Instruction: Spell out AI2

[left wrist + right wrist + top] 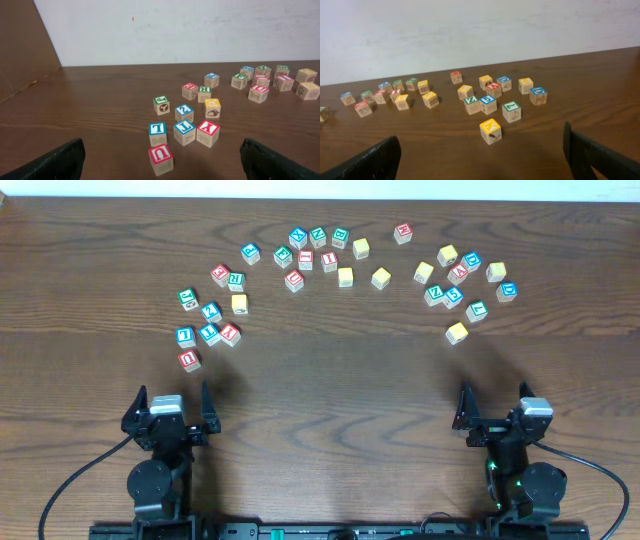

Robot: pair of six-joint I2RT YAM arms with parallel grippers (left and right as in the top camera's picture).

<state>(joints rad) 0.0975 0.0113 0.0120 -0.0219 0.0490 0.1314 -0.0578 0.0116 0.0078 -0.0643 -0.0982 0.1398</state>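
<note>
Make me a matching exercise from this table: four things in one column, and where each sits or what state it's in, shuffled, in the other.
Column one:
1. red U cube
2. front yellow cube
3. red A cube
4. right tool

Column two:
a. open, holding nothing
b. block closest to the robot, left side
c. block closest to the robot, right side
d. middle of the right-hand group

Pairs: 1-b, 2-c, 3-d, 4-a

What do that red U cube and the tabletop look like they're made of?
Red U cube: probably wood, with pale tan unpainted sides and a matte top face printed white with a red border. Tabletop: dark brown wood or wood-look laminate, streaked grain, faint sheen; which one is unclear.
</note>
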